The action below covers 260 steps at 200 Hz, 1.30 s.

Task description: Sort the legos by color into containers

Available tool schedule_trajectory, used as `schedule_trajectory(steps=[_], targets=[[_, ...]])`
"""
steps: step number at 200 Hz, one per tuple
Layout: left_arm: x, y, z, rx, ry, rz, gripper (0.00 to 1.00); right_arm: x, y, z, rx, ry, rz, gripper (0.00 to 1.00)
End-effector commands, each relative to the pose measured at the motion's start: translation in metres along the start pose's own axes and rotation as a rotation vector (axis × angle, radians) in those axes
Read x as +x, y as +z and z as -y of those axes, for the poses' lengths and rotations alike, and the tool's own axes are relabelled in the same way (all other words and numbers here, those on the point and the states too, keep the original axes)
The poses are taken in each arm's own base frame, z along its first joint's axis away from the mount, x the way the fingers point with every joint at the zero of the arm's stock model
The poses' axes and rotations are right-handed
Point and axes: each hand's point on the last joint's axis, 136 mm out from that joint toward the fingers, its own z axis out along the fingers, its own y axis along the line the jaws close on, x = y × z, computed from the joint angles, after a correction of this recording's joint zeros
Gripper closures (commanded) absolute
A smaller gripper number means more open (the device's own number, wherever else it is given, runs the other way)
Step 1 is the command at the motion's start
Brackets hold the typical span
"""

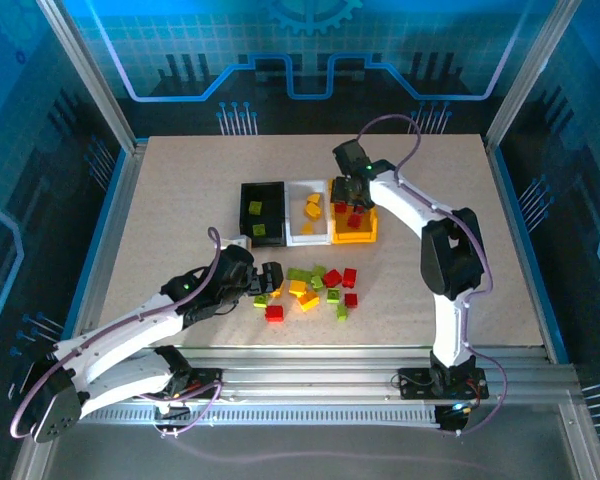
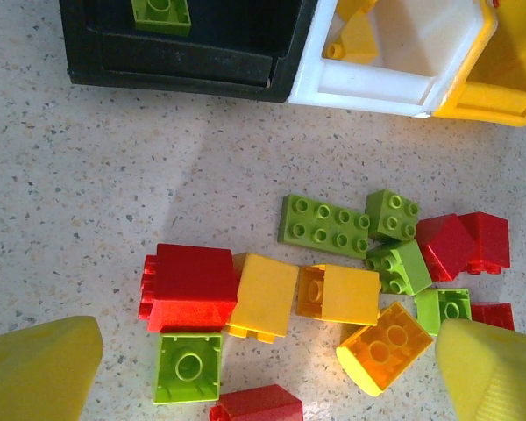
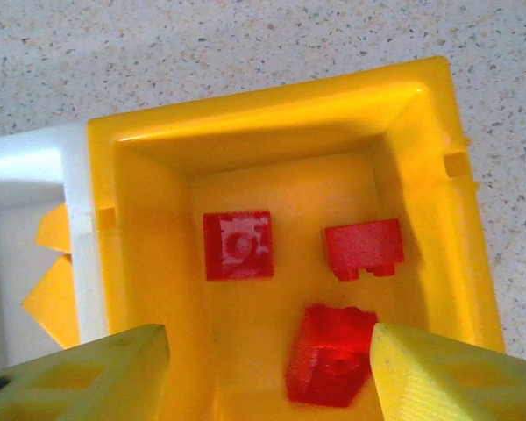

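Mid-sort, by the look of it, at the drop-off of a red brick (image 3: 331, 355) into the yellow bin (image 3: 280, 114), touching the white bin (image 1: 308, 240) on its right. Hovering there with the right gripper (image 3: 267, 340), jaws parted wider than that brick and gripping nothing. Counting two more reds on the same floor. Seeing yellow bricks (image 1: 313, 208) inside the white bin and green bricks (image 1: 257, 208) in the black bin (image 2: 184, 66), touching the white bin on its left. Poised with the left gripper (image 2: 267, 326) in front of the black bin, low over the loose pile (image 1: 315, 290), jaws at full spread and empty, straddling mixed colours. Plenty left to sort. Probably next: lower onto one brick, choosing one free of edge-to-edge neighbours, then close, lift and carry to the matching bin. Meanwhile, raise the right gripper clear of the rim and swing toward the pile without crossing the other arm. Working on a pale speckled table (image 1: 180, 200), flat and matt. Closed in behind and beside the white bin by blue printed panels (image 1: 300, 60), with aluminium rails (image 1: 330, 380) along the near edge.
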Motion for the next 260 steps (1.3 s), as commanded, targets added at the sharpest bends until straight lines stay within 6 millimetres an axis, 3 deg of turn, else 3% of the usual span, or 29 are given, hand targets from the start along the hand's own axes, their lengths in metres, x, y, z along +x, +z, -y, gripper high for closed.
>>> schedule_trajectory(steps=[1,16,36,67,98,123,175,219,226,260], targets=[[0.0,-0.003,-0.009,-0.026,-0.007,0.005,0.01,0.003,-0.042,0.0,-0.043,0.015,0.037,0.35],[0.0,-0.003,-0.009,-0.026,-0.006,0.009,0.01,0.025,-0.054,0.004,-0.067,0.029,0.027,0.34],[0.001,-0.002,-0.01,-0.028,-0.007,0.008,0.01,0.068,-0.059,0.014,-0.086,0.047,-0.018,0.33],[0.005,0.002,-0.014,-0.033,-0.018,-0.004,0.01,0.132,-0.051,0.014,-0.143,0.044,-0.131,0.29],[0.008,0.004,-0.017,-0.041,-0.024,-0.013,0.01,0.169,-0.035,0.003,-0.168,-0.001,-0.207,0.28],[0.01,0.004,-0.02,-0.046,-0.027,-0.017,0.01,0.185,-0.028,0.009,-0.132,0.008,-0.232,0.3],[0.007,0.004,-0.021,-0.043,-0.036,-0.011,0.01,0.196,-0.026,0.024,-0.086,0.029,-0.237,0.4],[0.007,0.004,-0.02,-0.038,-0.043,-0.013,0.01,0.206,-0.024,0.038,-0.044,0.036,-0.243,0.55],[0.006,0.004,-0.02,-0.038,-0.044,-0.012,0.01,0.215,-0.021,0.044,-0.034,0.032,-0.259,0.56],[0.009,0.006,-0.02,-0.035,-0.033,-0.026,0.01,0.207,-0.025,0.035,-0.085,0.017,-0.239,0.69]])
